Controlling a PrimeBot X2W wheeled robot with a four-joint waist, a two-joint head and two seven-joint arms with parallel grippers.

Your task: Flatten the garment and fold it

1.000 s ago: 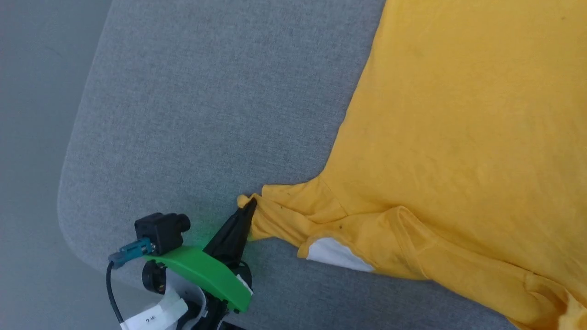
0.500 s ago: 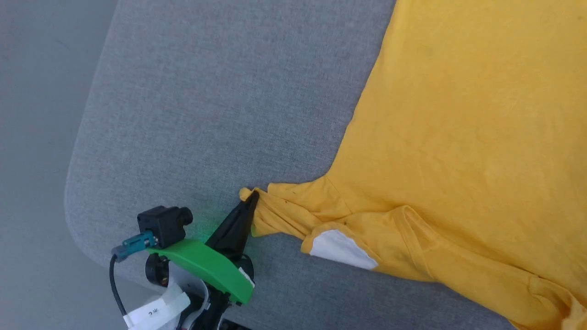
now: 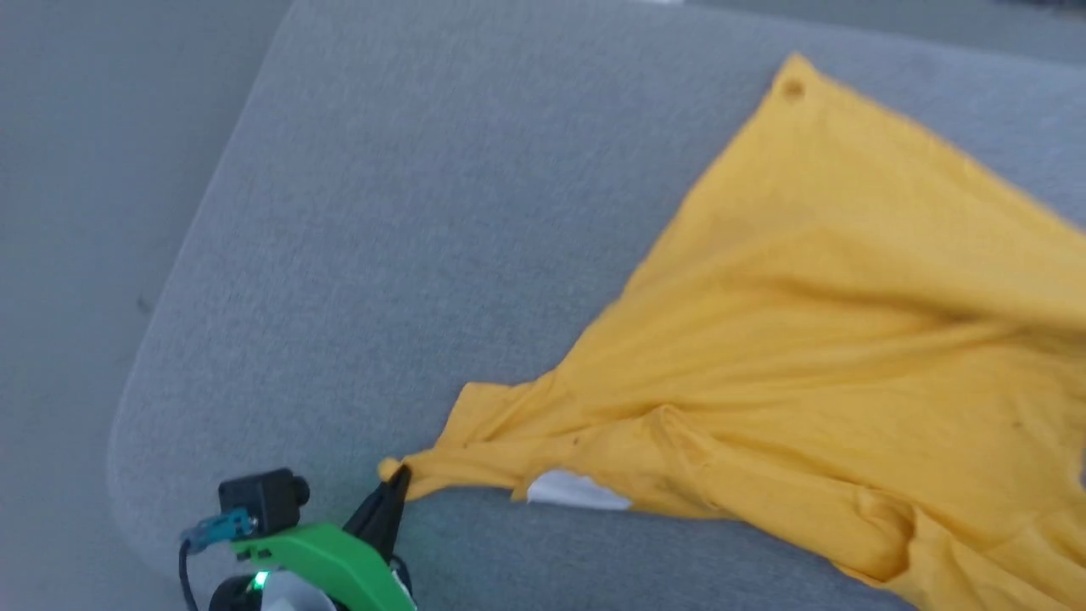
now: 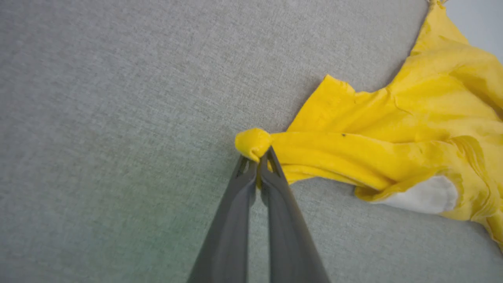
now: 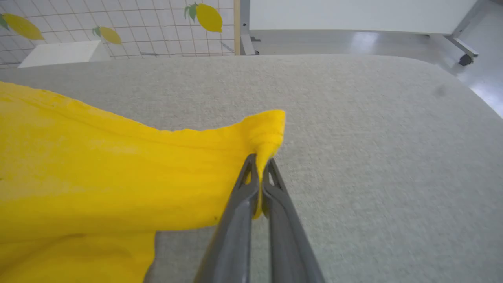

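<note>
The yellow T-shirt (image 3: pixel 831 322) lies plain side up on the grey padded table (image 3: pixel 407 255), stretched into long creases, with a small white patch (image 3: pixel 577 492) peeking out at its near edge. My left gripper (image 3: pixel 397 482) is shut on a bunched corner of the shirt (image 4: pixel 253 142) near the table's front left. In the right wrist view my right gripper (image 5: pixel 259 165) is shut on another corner of the shirt (image 5: pixel 118 177), held slightly off the surface. The printed face is hidden.
The table's rounded left corner and front edge (image 3: pixel 127 475) lie close to my left gripper, with grey floor (image 3: pixel 68 212) beyond. A tiled wall with lemon decals (image 5: pixel 118 23) and a white frame (image 5: pixel 353 15) stand past the far edge.
The head camera has tilted, showing more of the far table. The shirt has been pulled taut into diagonal creases, and its far corner now shows. My left gripper stays shut on the same corner.
</note>
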